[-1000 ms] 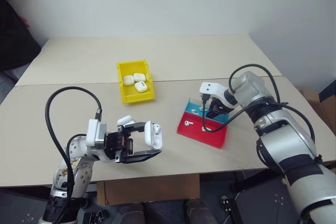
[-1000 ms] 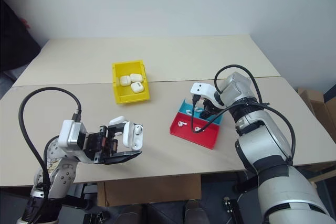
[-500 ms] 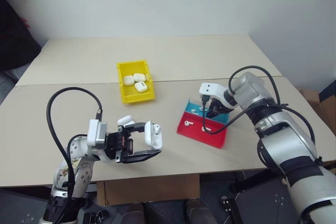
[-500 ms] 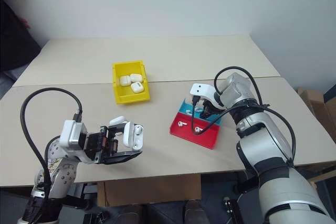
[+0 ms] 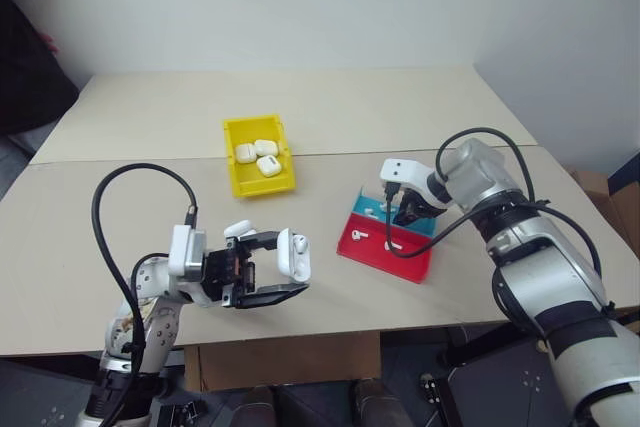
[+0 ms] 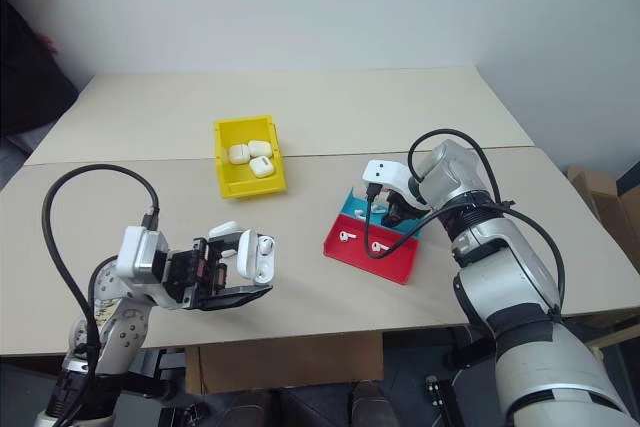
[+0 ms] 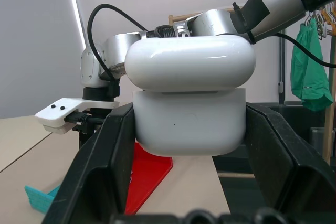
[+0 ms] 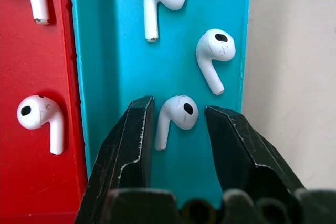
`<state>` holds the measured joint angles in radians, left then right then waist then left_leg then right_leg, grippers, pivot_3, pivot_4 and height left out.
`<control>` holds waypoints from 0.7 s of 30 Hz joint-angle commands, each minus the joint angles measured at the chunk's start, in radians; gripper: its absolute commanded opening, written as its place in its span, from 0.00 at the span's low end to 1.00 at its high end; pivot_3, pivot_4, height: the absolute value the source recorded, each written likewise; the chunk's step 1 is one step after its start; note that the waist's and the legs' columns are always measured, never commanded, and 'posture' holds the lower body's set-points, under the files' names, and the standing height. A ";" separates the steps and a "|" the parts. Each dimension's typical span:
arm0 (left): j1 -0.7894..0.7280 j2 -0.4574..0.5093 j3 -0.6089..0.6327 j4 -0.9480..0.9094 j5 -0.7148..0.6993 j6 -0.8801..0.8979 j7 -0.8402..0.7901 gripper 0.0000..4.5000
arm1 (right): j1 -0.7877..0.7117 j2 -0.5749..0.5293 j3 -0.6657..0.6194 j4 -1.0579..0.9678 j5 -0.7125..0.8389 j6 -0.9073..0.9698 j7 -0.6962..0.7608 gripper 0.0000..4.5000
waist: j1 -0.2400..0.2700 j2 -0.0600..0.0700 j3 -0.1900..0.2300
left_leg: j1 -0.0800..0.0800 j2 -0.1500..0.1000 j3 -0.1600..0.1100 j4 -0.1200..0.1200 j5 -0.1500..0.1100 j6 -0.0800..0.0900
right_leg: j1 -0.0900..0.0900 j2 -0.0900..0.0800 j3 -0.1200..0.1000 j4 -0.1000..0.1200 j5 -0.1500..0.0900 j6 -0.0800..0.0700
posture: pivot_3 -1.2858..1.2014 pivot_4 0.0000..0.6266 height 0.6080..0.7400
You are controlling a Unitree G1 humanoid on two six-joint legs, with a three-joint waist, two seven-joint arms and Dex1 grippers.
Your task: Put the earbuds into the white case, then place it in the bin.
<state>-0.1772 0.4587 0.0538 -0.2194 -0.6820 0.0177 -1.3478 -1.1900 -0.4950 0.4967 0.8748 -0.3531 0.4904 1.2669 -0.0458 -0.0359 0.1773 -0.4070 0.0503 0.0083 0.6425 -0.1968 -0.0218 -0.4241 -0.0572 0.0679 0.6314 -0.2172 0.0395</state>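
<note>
From the head, the white case (image 5: 293,256) is seen clamped open in the left gripper (image 5: 268,267), well apart from the bin (image 5: 258,154). On the right wrist, an earbud (image 8: 175,114) is framed by the right gripper (image 8: 177,124), jaws apart, not yet pinched. Closing's probably next.

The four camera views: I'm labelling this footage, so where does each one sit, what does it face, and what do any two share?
Left eye and right eye views: on the head, looking down over the beige table, with both arms, the small yellow plastic bin and the red-and-blue shallow tray.
Left wrist view: along the left tool, shut on the glossy white earbud case.
Right wrist view: straight down on the tray, the right tool open around a tiny white earbud.
Shared: the left wrist view also shows the tray.
</note>
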 commanded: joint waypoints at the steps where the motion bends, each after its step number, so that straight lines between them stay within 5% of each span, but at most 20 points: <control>1: -0.004 -0.003 0.002 -0.020 -0.002 -0.026 0.000 0.62 | 0.012 -0.012 -0.005 -0.017 -0.005 0.012 0.010 0.43 | 0.000 0.000 0.000 | 0.000 0.000 0.000 0.000 0.000 0.000 | 0.000 0.000 0.000 0.000 0.000 0.000 | 0.52 0.24 1.00; 3: -0.002 -0.002 0.002 -0.020 -0.001 -0.027 0.000 0.62 | 0.012 -0.010 -0.002 -0.013 -0.008 0.012 0.006 0.43 | 0.000 0.000 0.000 | 0.000 0.000 0.000 0.000 0.000 0.000 | 0.000 0.000 0.000 0.000 0.000 0.000 | 0.52 0.24 1.00; 8: 0.000 -0.001 0.004 -0.021 0.003 -0.027 0.002 0.62 | 0.012 -0.007 -0.008 -0.013 -0.002 0.012 0.005 0.14 | 0.000 0.000 0.000 | 0.000 0.000 0.000 0.000 0.000 0.000 | 0.000 0.000 0.000 0.000 0.000 0.000 | 0.52 0.24 1.00; 21: -0.011 -0.008 0.015 -0.033 -0.019 -0.008 0.021 0.62 | -0.005 -0.087 -0.097 -0.199 0.048 0.072 -0.002 0.14 | 0.002 0.001 0.001 | -0.001 0.000 0.000 0.000 0.000 0.000 | -0.001 0.000 0.000 0.000 0.000 0.000 | 0.52 0.24 1.00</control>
<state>-0.1776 0.4543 0.0559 -0.2201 -0.6729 0.0191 -1.3398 -1.1595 -0.5502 0.4584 0.7509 -0.3288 0.5367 1.2653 -0.0440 -0.0348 0.1780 -0.4088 0.0502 0.0084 0.6426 -0.1968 -0.0218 -0.4254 -0.0573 0.0679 0.6312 -0.2171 0.0396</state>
